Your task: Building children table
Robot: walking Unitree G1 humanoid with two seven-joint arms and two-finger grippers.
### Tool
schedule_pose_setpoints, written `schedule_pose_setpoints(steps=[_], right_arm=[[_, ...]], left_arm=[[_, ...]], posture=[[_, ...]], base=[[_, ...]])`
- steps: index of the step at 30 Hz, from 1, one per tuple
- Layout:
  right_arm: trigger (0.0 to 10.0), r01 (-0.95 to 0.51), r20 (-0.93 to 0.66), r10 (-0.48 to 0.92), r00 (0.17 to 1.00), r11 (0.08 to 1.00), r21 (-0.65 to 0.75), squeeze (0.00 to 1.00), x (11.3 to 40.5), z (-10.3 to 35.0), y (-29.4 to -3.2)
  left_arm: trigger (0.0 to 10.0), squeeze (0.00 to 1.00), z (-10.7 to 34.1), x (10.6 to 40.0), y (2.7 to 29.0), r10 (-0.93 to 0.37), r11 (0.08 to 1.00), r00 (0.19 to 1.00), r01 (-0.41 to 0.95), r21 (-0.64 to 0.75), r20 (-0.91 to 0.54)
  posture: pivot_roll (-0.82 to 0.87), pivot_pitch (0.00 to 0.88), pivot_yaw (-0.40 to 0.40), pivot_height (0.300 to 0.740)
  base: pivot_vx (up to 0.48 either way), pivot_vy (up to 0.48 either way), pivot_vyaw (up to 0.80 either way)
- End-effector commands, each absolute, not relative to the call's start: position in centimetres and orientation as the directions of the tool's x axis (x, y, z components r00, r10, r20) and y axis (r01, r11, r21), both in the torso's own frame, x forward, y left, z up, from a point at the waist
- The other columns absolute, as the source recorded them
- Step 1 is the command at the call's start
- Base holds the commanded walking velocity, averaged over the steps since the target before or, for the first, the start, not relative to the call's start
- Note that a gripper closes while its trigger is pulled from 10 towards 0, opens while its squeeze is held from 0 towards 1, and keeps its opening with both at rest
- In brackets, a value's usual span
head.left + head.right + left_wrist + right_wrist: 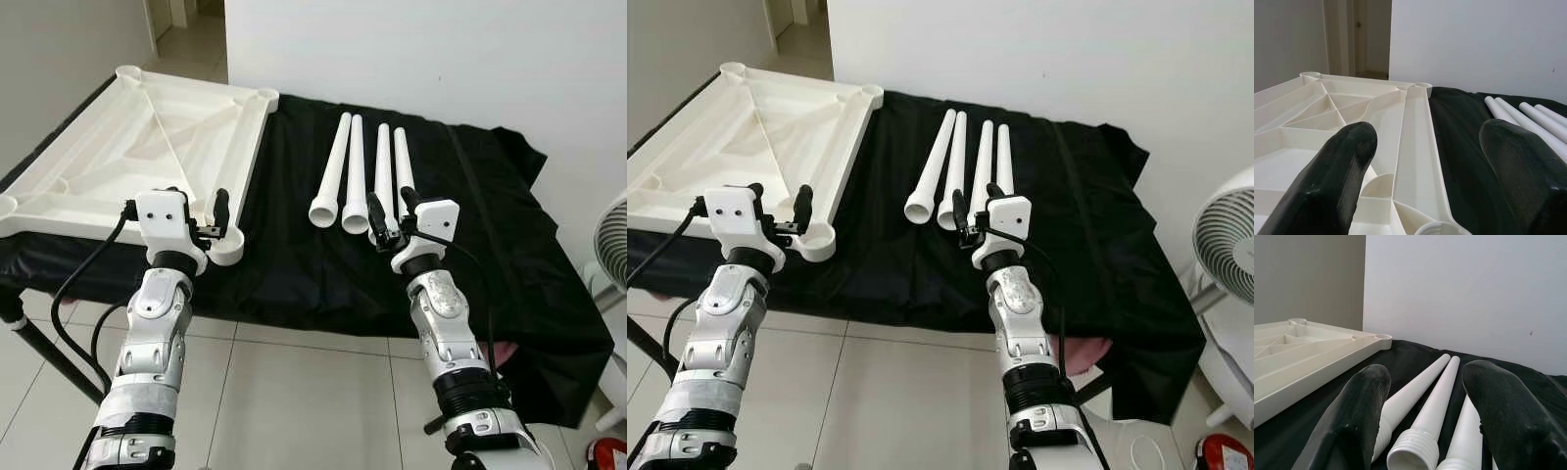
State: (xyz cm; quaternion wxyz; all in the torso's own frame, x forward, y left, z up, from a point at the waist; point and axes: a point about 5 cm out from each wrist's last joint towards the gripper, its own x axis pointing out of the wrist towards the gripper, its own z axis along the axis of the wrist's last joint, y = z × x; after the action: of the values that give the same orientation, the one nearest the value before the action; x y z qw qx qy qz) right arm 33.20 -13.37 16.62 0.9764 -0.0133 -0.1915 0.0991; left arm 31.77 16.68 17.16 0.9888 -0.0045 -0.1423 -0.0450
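Note:
A white plastic tabletop (98,176) lies upside down on the left of the black cloth, ribs facing up, with a round leg socket (227,247) at its near right corner. Several white tapered legs (338,162) lie side by side in the middle, threaded ends (1413,450) toward me. My left gripper (201,208) is open, hovering just above that near corner socket (1437,229). My right gripper (391,204) is open too, held over the near ends of the right-hand legs (1459,450). Neither holds anything.
The black cloth (490,225) covers a low table and drapes over its front edge. A white fan (612,240) stands at the right, a red object (607,455) on the tiled floor (294,392) below it. A white wall runs behind, with a doorway (186,24) at back left.

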Motion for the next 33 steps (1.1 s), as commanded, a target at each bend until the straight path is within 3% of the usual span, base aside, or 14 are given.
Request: schedule_pose_setpoints(steps=[1, 21, 33], right_arm=[[10.0, -0.189, 0.380, 0.205, 0.902, 0.979, -0.079, 0.00, 33.42, 17.00, -13.42], [10.0, -0.190, 0.383, 0.210, 0.899, 0.978, -0.090, 0.00, 33.52, 17.08, -13.50], [10.0, -0.203, 0.393, 0.226, 0.891, 0.974, -0.100, 0.00, 33.74, 17.43, -13.43]], left_arm=[[10.0, 0.00, 17.06, 31.84, 16.69, -0.046, 0.999, 0.959, 0.048, 0.000, 0.280], [10.0, 0.00, 17.08, 31.81, 16.75, -0.035, 0.999, 0.959, 0.037, -0.001, 0.281], [10.0, 0.00, 16.95, 32.07, 16.16, -0.086, 0.996, 0.961, 0.086, 0.011, 0.264]], posture=[[0.08, 0.000, -0.094, 0.740], [0.08, 0.000, -0.101, 0.740], [0.06, 0.000, -0.119, 0.740]], base=[[0.277, 0.000, 0.00], [0.277, 0.000, 0.00], [0.000, 0.000, 0.00]])
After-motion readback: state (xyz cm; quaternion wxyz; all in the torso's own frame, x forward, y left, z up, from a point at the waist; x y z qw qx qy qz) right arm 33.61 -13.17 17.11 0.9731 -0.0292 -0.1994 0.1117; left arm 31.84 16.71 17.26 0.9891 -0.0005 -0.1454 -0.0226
